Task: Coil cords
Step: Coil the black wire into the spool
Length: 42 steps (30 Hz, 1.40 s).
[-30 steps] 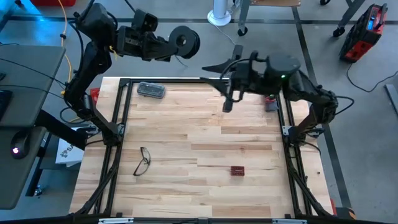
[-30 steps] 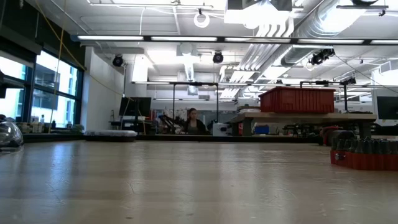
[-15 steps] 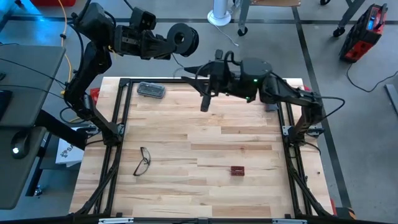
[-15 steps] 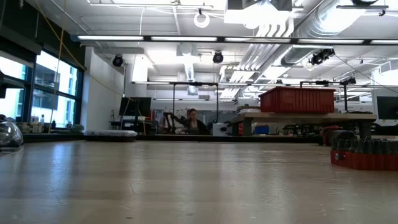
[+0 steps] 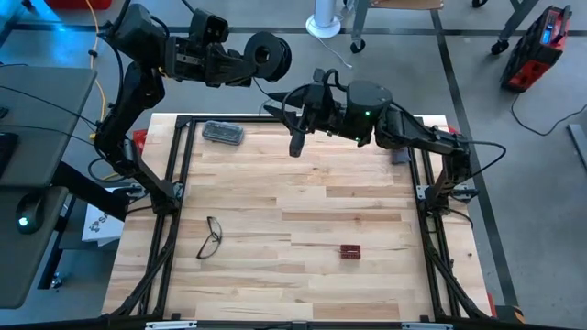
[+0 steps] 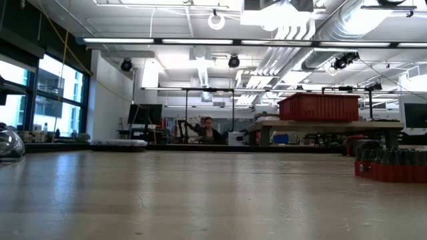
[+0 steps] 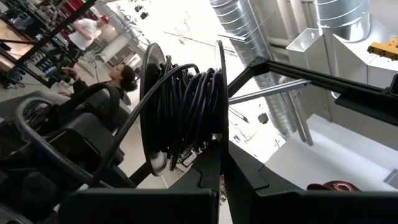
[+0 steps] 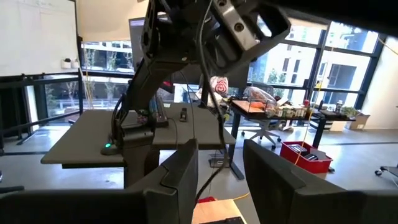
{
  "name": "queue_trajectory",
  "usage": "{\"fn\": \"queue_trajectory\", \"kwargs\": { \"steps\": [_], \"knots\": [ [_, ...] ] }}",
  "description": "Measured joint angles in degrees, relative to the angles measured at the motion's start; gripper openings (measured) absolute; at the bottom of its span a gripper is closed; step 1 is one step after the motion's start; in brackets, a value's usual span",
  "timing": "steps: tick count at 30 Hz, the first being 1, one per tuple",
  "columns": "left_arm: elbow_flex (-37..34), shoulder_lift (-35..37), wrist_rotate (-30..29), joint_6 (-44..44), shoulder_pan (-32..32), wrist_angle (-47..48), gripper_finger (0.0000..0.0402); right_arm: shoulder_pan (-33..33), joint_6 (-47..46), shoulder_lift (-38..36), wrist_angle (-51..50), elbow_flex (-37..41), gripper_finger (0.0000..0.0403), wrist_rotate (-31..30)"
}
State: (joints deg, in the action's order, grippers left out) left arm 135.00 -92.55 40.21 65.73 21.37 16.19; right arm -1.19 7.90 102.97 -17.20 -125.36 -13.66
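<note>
The left gripper (image 5: 248, 69) clamps the black reel (image 5: 271, 57) of coiled wire (image 7: 186, 112), raised beyond the worktop's (image 5: 303, 229) far edge — a little left of its middle. The right gripper (image 5: 280, 108), fingers parted and holding nothing, hovers at that edge just beside the reel, the wire's loose end (image 8: 208, 81) dangling between them.

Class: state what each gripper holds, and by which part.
The left gripper grips the reel by one flange edge. The right gripper stands open around the wire, not clamping it.

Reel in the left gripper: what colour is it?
Black, both the reel and the cord wound on it; the left wrist view shows it best.
</note>
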Motion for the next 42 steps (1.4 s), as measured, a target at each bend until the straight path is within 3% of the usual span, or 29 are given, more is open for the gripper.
{"fn": "queue_trajectory", "kwargs": {
  "steps": [5,12,21,32,42],
  "knots": [
    [0.0,0.0,0.04,0.02,0.0,-0.09,0.0003,0.02,0.02,0.01,-0.34,0.0,0.0115,0.18],
    [0.0,0.0,-0.24,0.17,0.0,-0.08,0.0003,-0.13,0.55,0.01,0.85,0.0,0.0043,0.16],
    [0.0,0.0,-0.51,0.12,0.0,-1.23,0.0003,-0.01,2.49,-0.01,-1.82,0.0,0.0005,0.14],
    [0.0,0.02,-0.64,-2.65,5.86,0.19,0.0003,5.78,4.03,-4.05,-12.04,0.0,0.0,-4.84],
    [-0.02,1.53,-1.86,-8.87,10.4,12.62,0.0003,10.73,6.07,-9.75,-18.11,0.0,0.0,-11.7]
  ]
}}
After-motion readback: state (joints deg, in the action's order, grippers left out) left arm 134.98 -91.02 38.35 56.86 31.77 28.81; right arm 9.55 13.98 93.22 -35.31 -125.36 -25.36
